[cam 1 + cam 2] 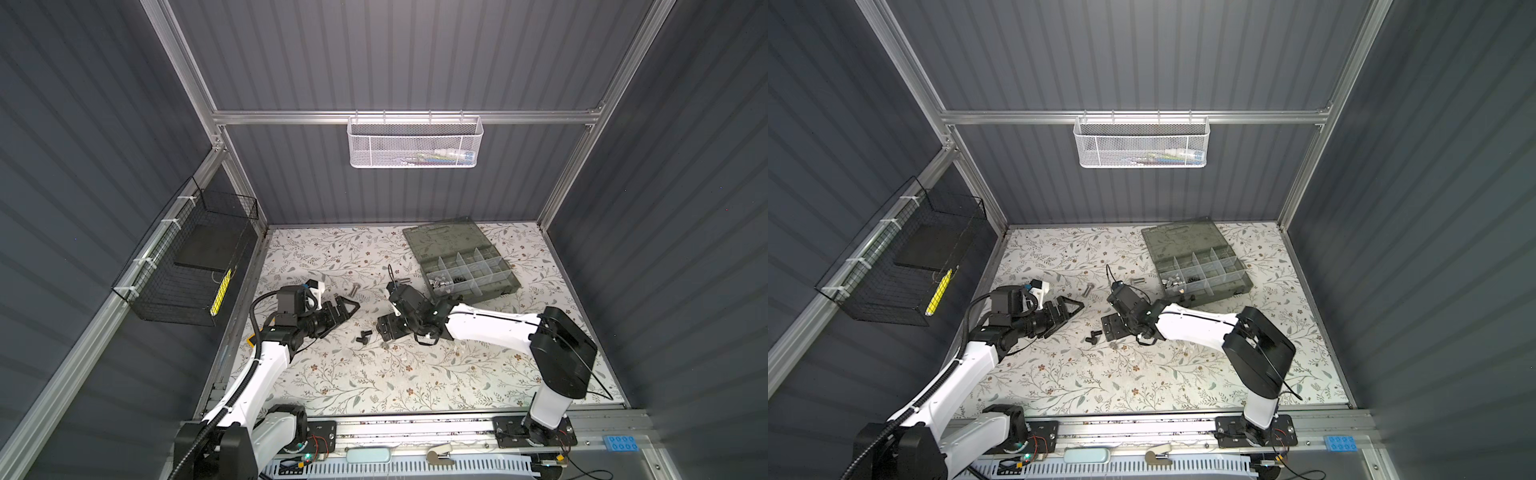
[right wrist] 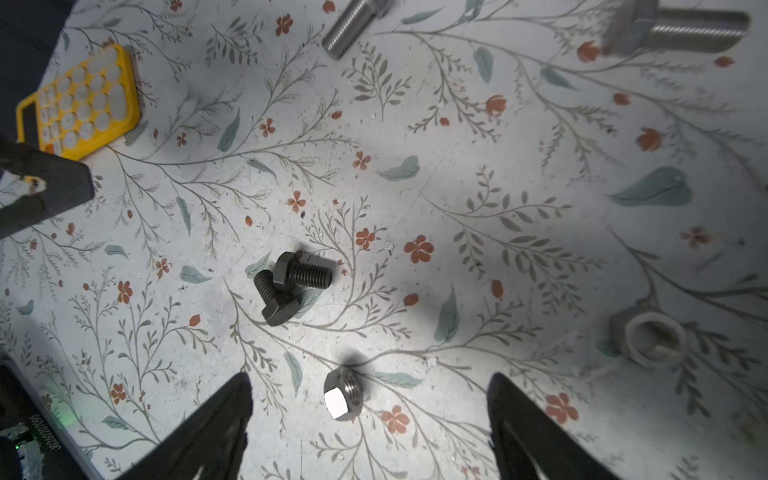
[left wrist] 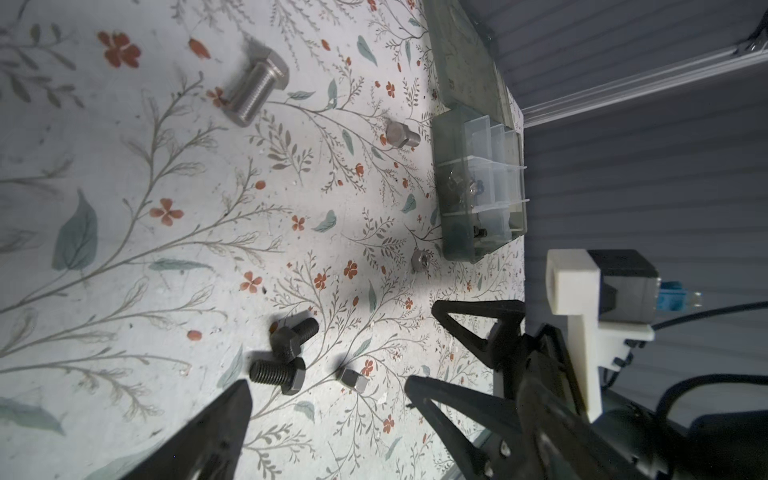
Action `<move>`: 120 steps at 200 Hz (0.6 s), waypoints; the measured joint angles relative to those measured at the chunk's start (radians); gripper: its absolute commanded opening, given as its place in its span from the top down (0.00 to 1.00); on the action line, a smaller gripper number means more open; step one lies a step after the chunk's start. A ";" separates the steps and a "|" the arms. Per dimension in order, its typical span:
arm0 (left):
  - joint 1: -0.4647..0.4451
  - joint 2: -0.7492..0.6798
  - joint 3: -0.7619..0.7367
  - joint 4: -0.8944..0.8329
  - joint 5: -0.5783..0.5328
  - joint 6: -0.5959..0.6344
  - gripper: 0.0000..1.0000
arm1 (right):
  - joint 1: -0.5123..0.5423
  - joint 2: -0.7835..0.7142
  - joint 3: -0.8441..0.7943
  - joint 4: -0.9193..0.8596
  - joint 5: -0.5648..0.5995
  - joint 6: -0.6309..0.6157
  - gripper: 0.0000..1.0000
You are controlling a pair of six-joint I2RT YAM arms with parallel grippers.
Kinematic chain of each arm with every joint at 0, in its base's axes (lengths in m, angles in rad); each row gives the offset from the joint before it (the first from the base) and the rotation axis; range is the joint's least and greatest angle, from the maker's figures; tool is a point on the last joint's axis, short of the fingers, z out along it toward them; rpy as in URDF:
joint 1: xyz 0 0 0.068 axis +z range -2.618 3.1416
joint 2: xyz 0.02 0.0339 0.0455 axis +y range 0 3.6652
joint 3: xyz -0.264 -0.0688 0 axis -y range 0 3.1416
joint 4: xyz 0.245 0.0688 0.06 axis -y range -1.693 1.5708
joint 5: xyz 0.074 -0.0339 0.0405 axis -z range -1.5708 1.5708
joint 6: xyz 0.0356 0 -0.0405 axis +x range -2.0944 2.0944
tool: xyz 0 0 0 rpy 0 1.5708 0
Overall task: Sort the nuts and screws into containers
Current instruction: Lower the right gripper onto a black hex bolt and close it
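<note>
In the right wrist view a silver nut [image 2: 343,392] lies on the floral mat between the fingers of my right gripper [image 2: 370,399], which is open and touches nothing. Two black screws [image 2: 291,282] lie crossed just beyond it, also seen in a top view [image 1: 363,336]. My left gripper [image 1: 351,309] hovers open and empty left of them. Silver screws [image 3: 257,85] [image 3: 401,135] and a second nut [image 3: 420,261] lie loose on the mat. The containers are compartments of the open grey-green case [image 1: 469,270] at the back right. Two of them hold metal pieces [image 1: 442,282].
A yellow perforated block [image 2: 79,104] lies near the left arm. A white mesh basket [image 1: 413,141] hangs on the back wall and a black wire basket [image 1: 187,270] on the left wall. The case's lid [image 1: 449,237] lies flat behind the compartments.
</note>
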 measured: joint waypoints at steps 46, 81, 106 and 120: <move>0.113 0.003 -0.064 0.056 0.127 -0.018 0.00 | 0.018 0.146 0.125 -0.018 -0.015 0.039 0.29; 0.149 0.023 -0.084 0.085 0.179 -0.016 0.00 | 0.034 0.220 0.186 -0.027 -0.027 0.055 0.35; 0.153 0.023 -0.086 0.091 0.193 -0.015 0.00 | 0.045 0.257 0.215 -0.039 -0.033 0.065 0.36; 0.153 0.023 -0.086 0.092 0.195 -0.013 0.00 | 0.049 0.280 0.238 -0.045 -0.034 0.069 0.36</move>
